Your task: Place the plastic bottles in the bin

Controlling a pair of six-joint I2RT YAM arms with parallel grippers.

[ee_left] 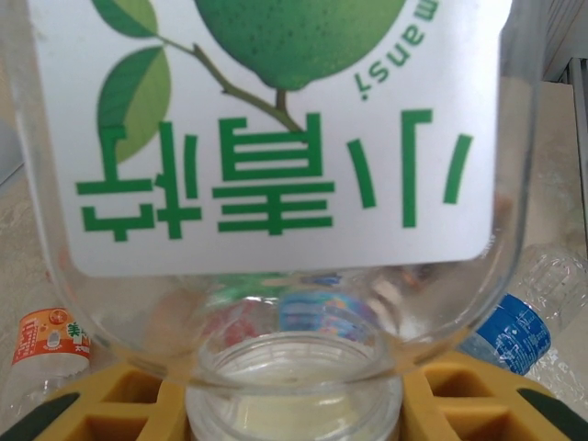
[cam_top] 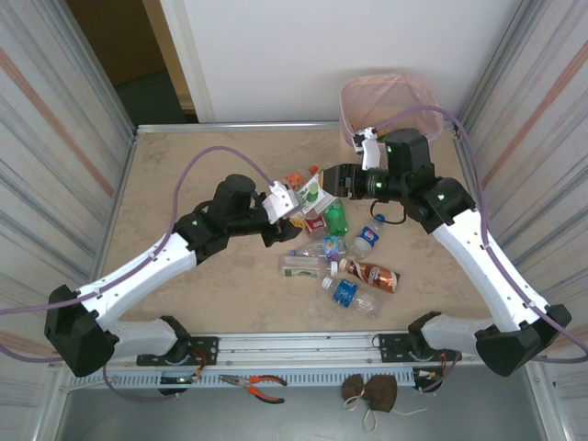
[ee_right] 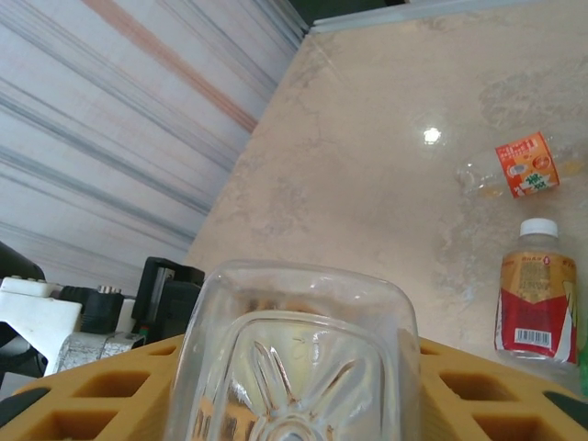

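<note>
Top external: clear lime-label bottle (cam_top: 310, 195) is held off the table (cam_top: 184, 165) mid-scene, between the two arms. The left gripper (cam_top: 296, 200) is on its near-left end and the right gripper (cam_top: 331, 182) on its far-right end.

Left wrist: the bottle (ee_left: 276, 138) shows its white label with green lime and green characters upside down. Its open neck sits between the yellow fingers (ee_left: 101, 409), so the left gripper (ee_left: 294, 404) is partly closed, clamped on the neck.

Right wrist: the moulded base of the same bottle (ee_right: 294, 349) sits between the yellow fingers (ee_right: 478, 386). The fingers are tight against both sides, so the right gripper (ee_right: 294, 395) is closed onto the base at a wider gap than the left.

Rest of the bottles lie clustered on the table just below and right of the held one:
- green bottle (cam_top: 336, 216)
- red-label bottle (cam_top: 315, 223)
- blue-label bottle (cam_top: 368, 237)
- flat green-and-white bottle (cam_top: 303, 266)
- brown bottle (cam_top: 372, 274)
- blue-label clear bottle (cam_top: 347, 294), nearest the arm bases
- orange-capped bottle (cam_top: 294, 177), just behind the left gripper

Right wrist also catches an orange-label bottle (ee_right: 524, 165) lying down and a white-capped bottle (ee_right: 537, 299) with a red-and-yellow label.

The bin (cam_top: 347, 110), with its pink liner, stands at the table's far right corner behind the right arm, apart from the pile. Its inside can't be seen well.

Red-handled pliers (cam_top: 255, 383) lie on the front rail by the bases.
</note>
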